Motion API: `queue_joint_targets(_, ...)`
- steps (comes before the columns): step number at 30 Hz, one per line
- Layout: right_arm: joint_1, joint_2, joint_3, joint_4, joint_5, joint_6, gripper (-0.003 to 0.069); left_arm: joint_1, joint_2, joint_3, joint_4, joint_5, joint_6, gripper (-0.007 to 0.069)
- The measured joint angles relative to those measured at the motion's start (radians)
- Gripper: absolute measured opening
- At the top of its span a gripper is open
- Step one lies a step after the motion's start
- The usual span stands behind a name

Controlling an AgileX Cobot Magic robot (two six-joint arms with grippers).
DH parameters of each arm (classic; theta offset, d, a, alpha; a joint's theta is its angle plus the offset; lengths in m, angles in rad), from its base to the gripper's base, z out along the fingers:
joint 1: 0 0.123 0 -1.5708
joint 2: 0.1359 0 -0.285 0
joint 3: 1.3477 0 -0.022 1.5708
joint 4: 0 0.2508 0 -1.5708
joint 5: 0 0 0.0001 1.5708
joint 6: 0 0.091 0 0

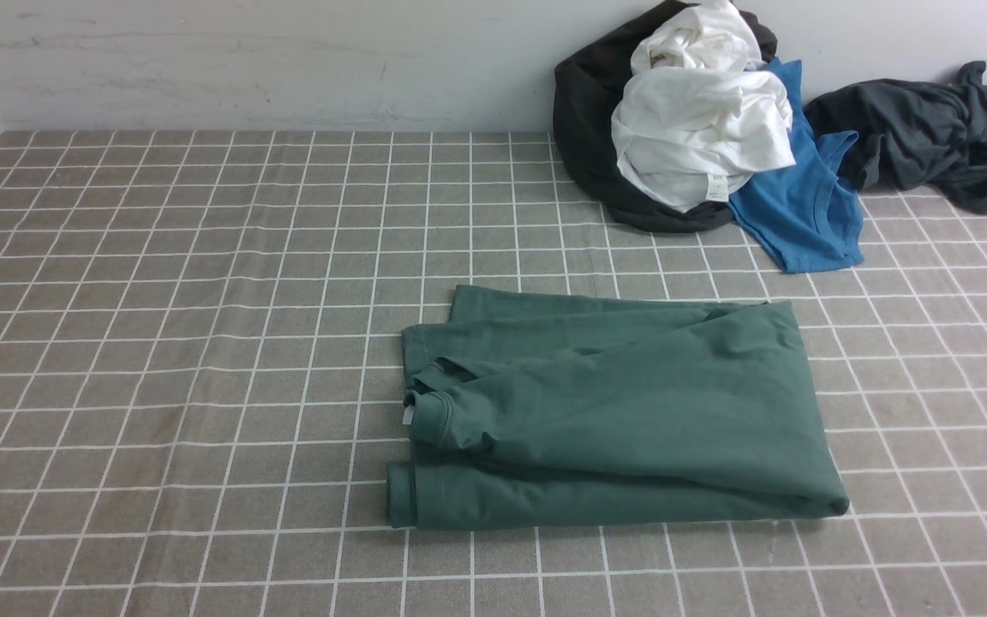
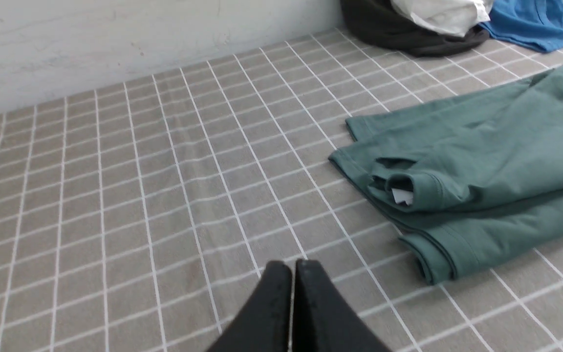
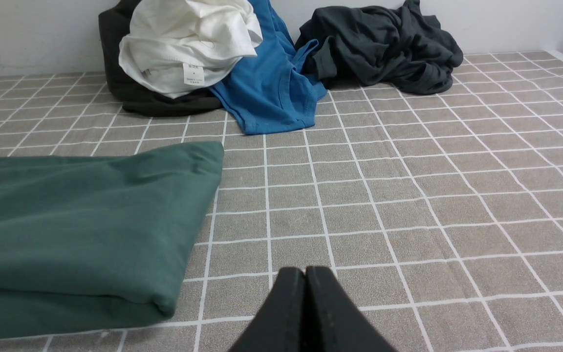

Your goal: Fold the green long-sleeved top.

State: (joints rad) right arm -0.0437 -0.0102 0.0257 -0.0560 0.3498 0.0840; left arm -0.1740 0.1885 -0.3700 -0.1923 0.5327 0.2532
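**Green top folded, both arms clear**

The checked worktop (image 1: 159,343) carries the green long-sleeved top (image 1: 622,411), folded into a flat rectangle right of centre (collar and sleeve cuffs at its left edge). Against the back wall lies a heap of black, white and blue clothes (image 1: 699,128), with a dark grey garment (image 1: 922,133) beside it. The left gripper (image 2: 292,266) and right gripper (image 3: 305,271) both hang over bare worktop near the top, jaws pressed together, holding nothing.

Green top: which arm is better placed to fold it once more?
Probably left. The green top's loose collar and hem ends face the left gripper; the right gripper faces the folded edge. Both are shut, touching nothing.
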Motion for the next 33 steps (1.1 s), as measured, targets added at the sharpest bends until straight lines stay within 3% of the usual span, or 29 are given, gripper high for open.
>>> queue_joint_targets(6,0.000,0.000,0.000,0.000,0.000,0.000,-0.0014,0.095,-0.110,0.187,0.073,-0.292,0.001,-0.0007)
queue_joint_targets(11,0.000,0.000,0.000,0.000,0.000,0.000,-0.0014,0.175,-0.187,0.356,0.095,-0.401,-0.008,-0.0007)
queue_joint_targets(16,0.000,0.000,0.000,0.000,0.000,0.000,-0.0014,0.192,-0.199,0.396,0.098,-0.360,-0.028,-0.0007)
queue_joint_targets(22,0.000,0.000,0.000,0.000,0.001,0.000,-0.0014,0.192,-0.199,0.398,0.098,-0.169,-0.034,-0.0007)
queue_joint_targets(33,0.000,0.000,0.000,0.000,0.001,0.000,-0.0014,0.192,-0.199,0.398,0.098,-0.169,-0.034,-0.0007)
